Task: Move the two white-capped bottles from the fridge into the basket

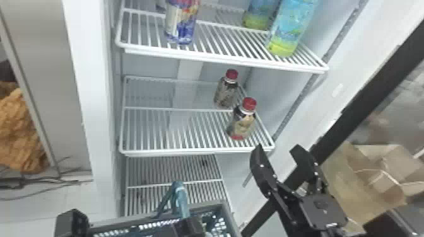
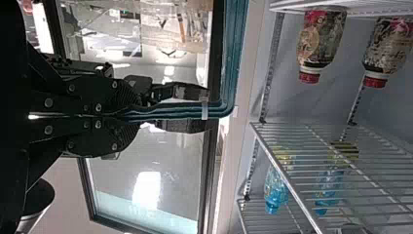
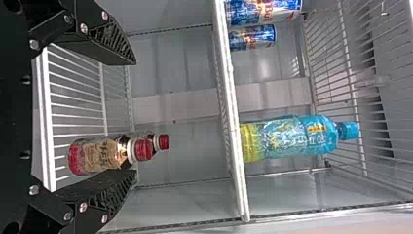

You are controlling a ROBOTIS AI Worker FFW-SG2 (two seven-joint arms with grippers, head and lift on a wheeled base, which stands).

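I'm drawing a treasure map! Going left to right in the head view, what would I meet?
Orange-brown bundle, can, farther red-capped bottle, nearer red-capped bottle, right gripper, cardboard.

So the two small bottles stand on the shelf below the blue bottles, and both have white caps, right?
Not white: in the head view, the front small bottle and the one behind it both have red caps. They do stand on the shelf below the blue bottles.
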